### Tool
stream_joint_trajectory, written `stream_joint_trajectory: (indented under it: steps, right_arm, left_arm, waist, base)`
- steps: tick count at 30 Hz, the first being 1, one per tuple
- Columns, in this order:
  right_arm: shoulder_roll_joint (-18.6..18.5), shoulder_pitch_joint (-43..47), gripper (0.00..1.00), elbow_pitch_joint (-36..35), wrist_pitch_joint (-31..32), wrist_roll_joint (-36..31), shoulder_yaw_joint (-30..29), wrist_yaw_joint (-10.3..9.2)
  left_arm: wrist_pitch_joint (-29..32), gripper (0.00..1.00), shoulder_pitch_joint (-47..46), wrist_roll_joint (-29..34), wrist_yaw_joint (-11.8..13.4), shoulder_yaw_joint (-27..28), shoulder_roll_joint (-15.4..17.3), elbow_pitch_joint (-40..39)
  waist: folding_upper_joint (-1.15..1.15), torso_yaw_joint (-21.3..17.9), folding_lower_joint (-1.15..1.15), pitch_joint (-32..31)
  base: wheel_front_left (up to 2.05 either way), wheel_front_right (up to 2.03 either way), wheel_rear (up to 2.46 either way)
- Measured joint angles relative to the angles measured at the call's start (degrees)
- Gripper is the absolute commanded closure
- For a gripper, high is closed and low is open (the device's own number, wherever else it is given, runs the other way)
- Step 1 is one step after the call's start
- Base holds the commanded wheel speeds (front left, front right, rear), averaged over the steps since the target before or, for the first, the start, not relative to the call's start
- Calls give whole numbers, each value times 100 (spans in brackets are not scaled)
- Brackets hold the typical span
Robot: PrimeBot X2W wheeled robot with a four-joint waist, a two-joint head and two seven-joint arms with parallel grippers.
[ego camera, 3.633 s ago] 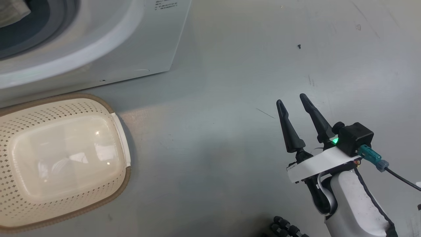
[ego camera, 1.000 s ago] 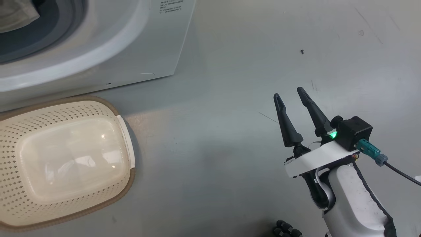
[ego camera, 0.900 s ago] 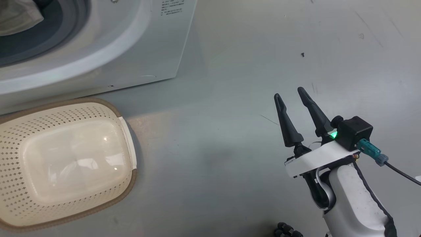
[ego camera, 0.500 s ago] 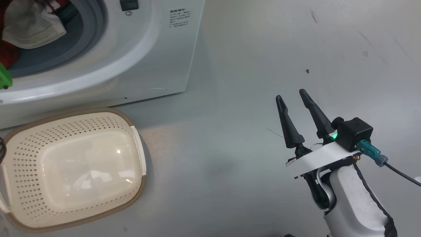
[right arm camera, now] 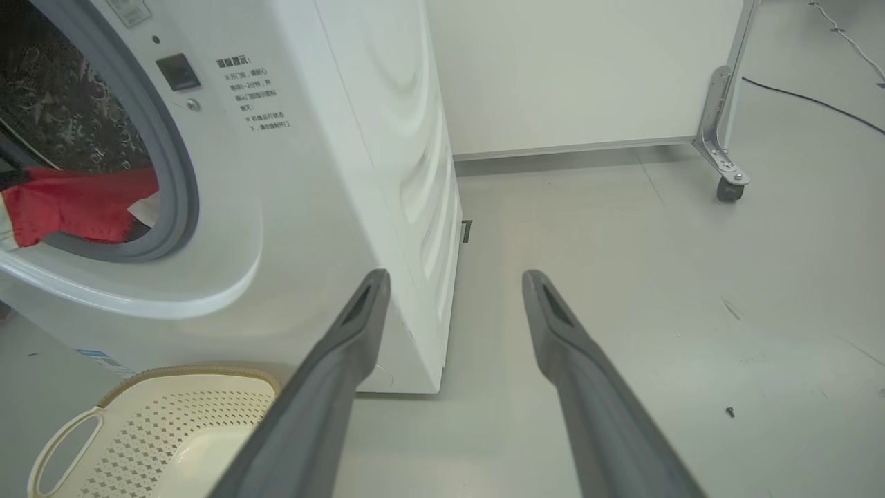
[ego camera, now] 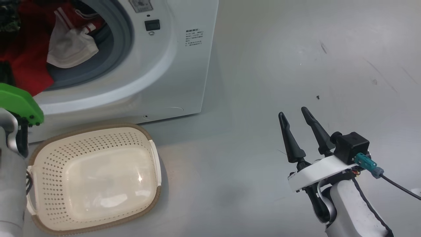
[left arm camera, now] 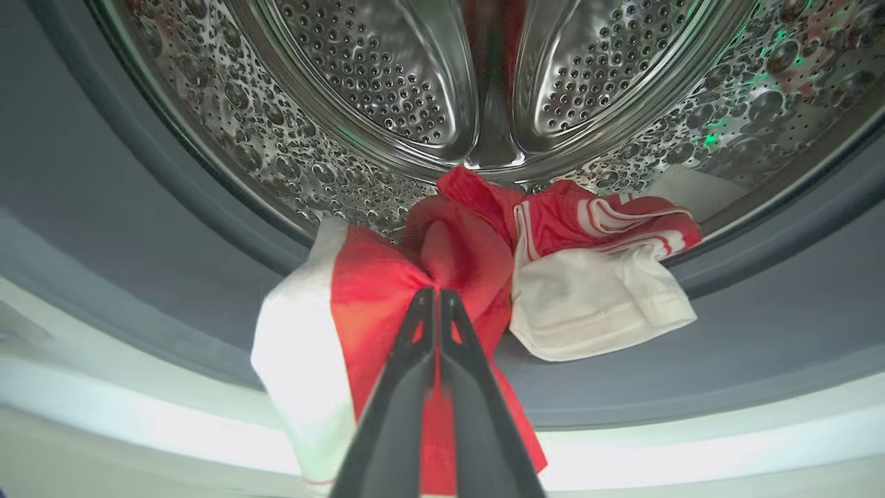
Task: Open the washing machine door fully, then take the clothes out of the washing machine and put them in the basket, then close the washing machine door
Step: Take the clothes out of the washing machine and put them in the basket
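The clothes (left arm camera: 470,256) looked limp and light, likely to drape and snag, so a bunched fold was a better hold than a loose edge. Your left hand (left arm camera: 436,296) was pinched tight on a red fold at the mouth of the washing machine (ego camera: 184,65), fingers pointing into the drum. Your right hand (ego camera: 292,112) hung spread wide and empty over the floor, well right of the basket (ego camera: 98,131).

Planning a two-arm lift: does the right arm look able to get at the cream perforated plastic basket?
Probably yes: only grey floor lies between the open right claw and the cream perforated plastic basket, though the gap is wide.
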Motion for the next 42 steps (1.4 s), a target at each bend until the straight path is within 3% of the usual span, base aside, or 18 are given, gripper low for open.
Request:
stream_joint_trajectory:
  steps: [8,20,42]
  right_arm:
    - [-1,242,0,71,0,-9,1,0]
    - [-30,494,0,101,0,-45,-110,0]
    - [-52,590,0,-33,0,-104,-220,0]
  left_arm:
    - [-561,100,498,0,-153,-63,-73,-21]
    - [-735,100,990,-15,-336,-167,-372,-582]
    - [-754,100,1709,193,-292,297,-712,-3607]
  waist:
    - [0,167,0,-427]
    - [0,446,0,-909]
    - [0,716,0,-1035]
  base:
    - [0,0,0]
    - [0,0,0]
    - [0,0,0]
